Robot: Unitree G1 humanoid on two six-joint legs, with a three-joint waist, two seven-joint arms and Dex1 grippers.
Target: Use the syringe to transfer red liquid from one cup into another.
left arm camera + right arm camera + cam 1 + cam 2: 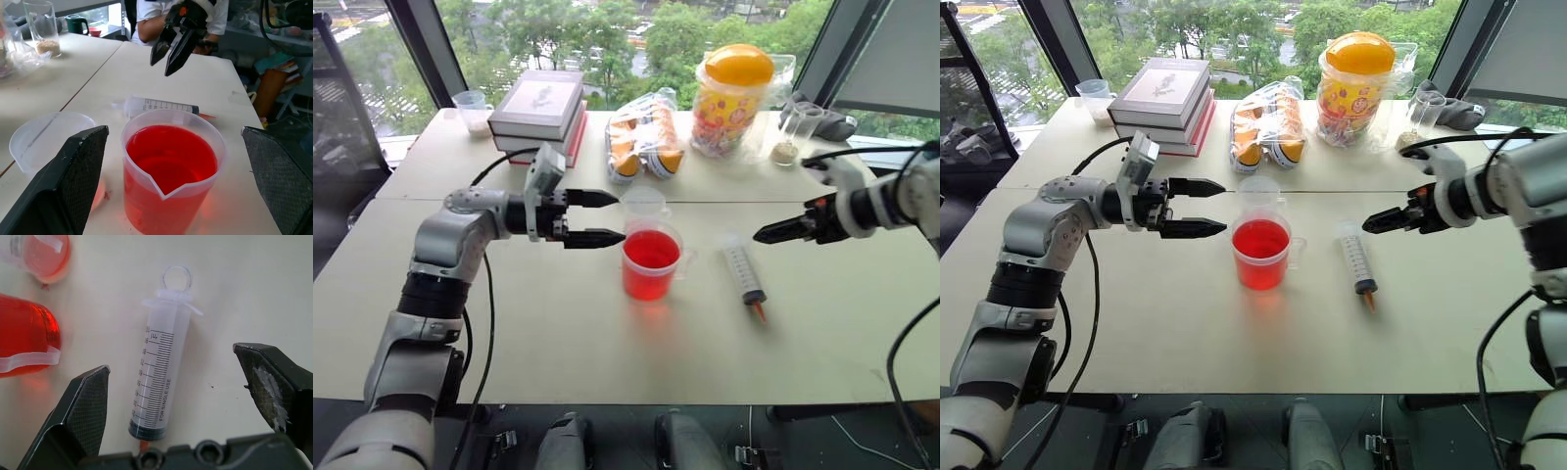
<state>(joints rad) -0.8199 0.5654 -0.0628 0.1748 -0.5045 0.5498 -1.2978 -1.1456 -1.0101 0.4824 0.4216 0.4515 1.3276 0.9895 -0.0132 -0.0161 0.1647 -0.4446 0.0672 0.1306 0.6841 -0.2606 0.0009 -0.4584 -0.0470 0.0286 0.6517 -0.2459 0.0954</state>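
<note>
The wide cup (651,264) full of red liquid (168,154) stands mid-table. Just behind it is the small colourless cup (644,204). To the red cup's right the syringe (744,277) lies flat, orange tip toward the front edge. My left gripper (619,218) points level at the red cup from the left. It is open and empty, its fingers (73,181) close to the cup without touching it. My right gripper (764,233) hovers over the syringe (159,382), tilted down. It is open, with one finger (83,416) on each side of the barrel.
Along the far edge are a cup with white powder (472,110), stacked books (540,106), a bag of snacks (644,147), a yellow-lidded jar (732,98) and a tall glass with beige grains (790,132). A person (146,19) sits beyond the table's right end.
</note>
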